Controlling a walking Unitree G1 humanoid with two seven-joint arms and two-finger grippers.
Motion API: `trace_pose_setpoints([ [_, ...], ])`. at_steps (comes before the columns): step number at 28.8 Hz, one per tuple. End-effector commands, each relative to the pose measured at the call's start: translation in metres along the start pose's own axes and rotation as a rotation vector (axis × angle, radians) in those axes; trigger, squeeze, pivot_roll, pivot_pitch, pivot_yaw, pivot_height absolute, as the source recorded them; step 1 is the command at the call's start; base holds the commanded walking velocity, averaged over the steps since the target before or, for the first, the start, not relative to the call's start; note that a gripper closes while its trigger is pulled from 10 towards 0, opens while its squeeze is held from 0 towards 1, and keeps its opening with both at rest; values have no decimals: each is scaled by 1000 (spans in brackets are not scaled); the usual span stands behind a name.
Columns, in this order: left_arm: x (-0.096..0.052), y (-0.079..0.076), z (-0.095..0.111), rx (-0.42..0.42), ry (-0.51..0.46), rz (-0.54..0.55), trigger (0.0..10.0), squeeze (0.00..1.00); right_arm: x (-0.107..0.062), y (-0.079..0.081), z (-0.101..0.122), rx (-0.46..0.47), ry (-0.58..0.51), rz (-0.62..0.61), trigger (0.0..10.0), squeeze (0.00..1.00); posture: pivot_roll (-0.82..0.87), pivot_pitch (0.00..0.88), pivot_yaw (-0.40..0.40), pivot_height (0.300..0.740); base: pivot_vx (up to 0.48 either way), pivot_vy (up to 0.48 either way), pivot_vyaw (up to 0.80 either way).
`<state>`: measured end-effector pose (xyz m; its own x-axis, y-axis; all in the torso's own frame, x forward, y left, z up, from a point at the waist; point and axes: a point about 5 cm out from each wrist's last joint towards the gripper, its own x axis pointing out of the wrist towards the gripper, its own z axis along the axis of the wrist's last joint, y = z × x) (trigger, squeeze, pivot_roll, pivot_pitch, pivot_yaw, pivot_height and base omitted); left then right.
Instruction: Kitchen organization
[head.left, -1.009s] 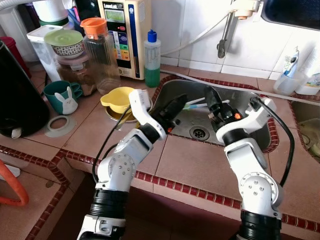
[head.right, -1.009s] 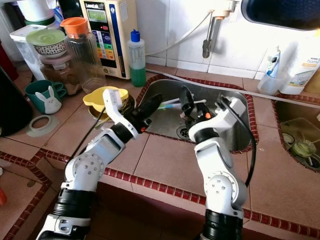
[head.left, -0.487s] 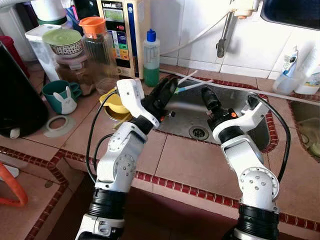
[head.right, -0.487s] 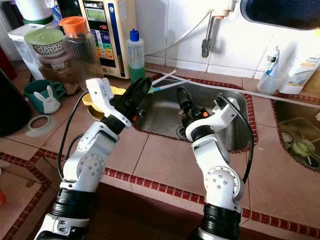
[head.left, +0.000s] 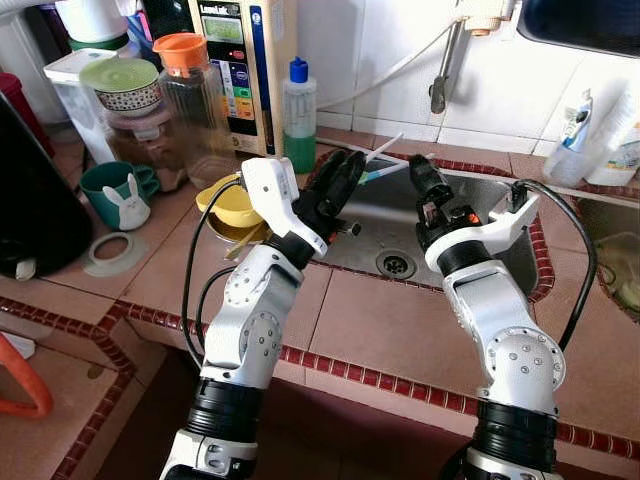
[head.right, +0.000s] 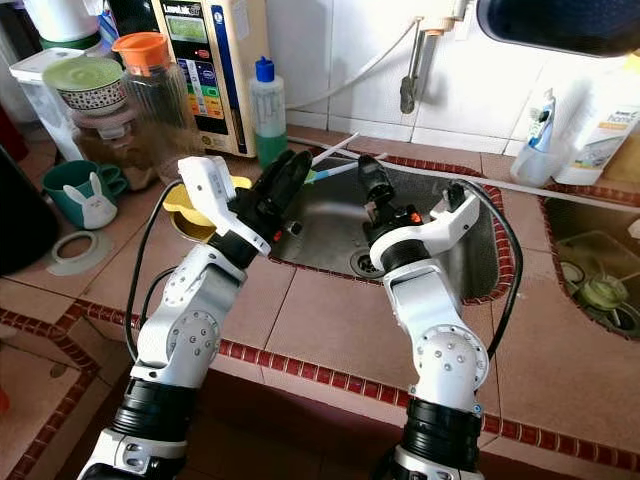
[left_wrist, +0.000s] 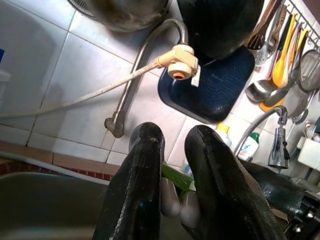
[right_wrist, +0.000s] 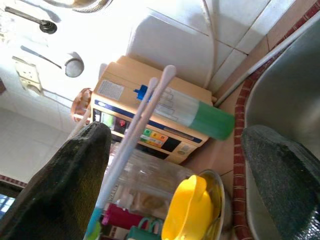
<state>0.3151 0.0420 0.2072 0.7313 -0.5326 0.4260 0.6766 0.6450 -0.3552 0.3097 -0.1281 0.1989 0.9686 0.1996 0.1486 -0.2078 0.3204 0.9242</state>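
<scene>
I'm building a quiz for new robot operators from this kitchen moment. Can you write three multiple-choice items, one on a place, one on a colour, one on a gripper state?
1. Where does the yellow plastic bowl sit?
A. on the tiled counter left of the steel sink
B. inside the sink
C. on the floor

2. What colour is the lid of the clear plastic jar?
A. blue
B. orange
C. white

3. What is the left gripper doing?
A. hanging open
B. shut on the thin white and green sticks
C. shut on the faucet

Answers: 1 A, the bowl rests on tiles beside the basin. 2 B, the jar's cap is orange. 3 B, the left wrist view shows the fingers clamped on the sticks; the right gripper stands open nearby.
</scene>
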Motion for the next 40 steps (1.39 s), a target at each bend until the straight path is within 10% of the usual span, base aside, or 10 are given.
trace_pose_setpoints([
  [1, 1, -2, -2, 15, 8, -3, 10000, 0, 6, 17, -13, 157, -17, 63, 10000, 0, 3, 0, 1, 740, 0, 0, 0],
  [15, 6, -17, -6, 5, -1, -62, 10000, 0, 12, 15, -35, 211, 112, 33, 10000, 0, 4, 0, -3, 740, 0, 0, 0],
  [16, 5, -19, -7, 2, 0, -67, 10000, 0, 14, 16, -35, 209, 113, 46, 7843, 0, 4, 0, -4, 740, 0, 0, 0],
  [18, 5, -20, -8, 0, 0, -69, 10000, 0, 15, 17, -35, 209, 113, 56, 7843, 0, 5, 0, -5, 740, 0, 0, 0],
  [19, 4, -21, -9, -2, 2, -73, 10000, 0, 16, 18, -34, 212, 100, 63, 0, 0, 6, 0, -5, 740, 0, 0, 0],
  [40, 1, -29, -17, -14, 19, -91, 10000, 0, 28, 32, -32, 256, 79, 82, 0, 0, -2, 0, -6, 740, 0, 0, 0],
])
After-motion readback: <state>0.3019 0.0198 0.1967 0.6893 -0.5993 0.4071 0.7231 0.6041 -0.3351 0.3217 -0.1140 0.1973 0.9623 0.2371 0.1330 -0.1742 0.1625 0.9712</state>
